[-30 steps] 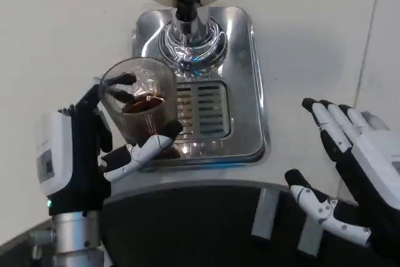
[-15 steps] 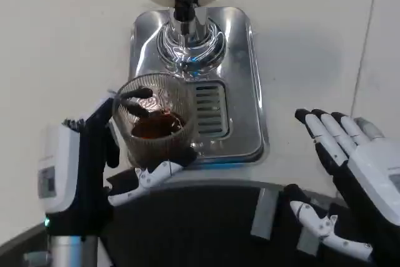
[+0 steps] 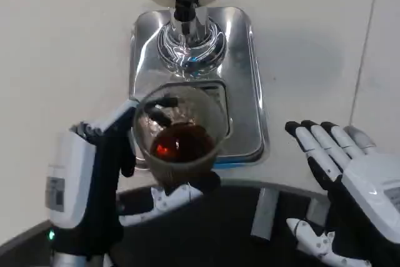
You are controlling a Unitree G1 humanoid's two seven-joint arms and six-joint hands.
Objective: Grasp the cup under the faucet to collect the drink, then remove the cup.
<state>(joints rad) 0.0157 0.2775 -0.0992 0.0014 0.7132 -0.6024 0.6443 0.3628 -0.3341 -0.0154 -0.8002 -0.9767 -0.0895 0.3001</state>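
1. Left hand (image 3: 100, 186) grips the cup (image 3: 180, 134), fingers wrapped round its wall.
2. Cup holds dark brown drink (roughly the lower part); it sits in front of the faucet (image 3: 185, 5), over the near edge of the steel drip tray (image 3: 250, 92).
3. Right hand (image 3: 350, 186) holds nothing, fingers spread apart, above the white counter (image 3: 62, 48) right of the tray.
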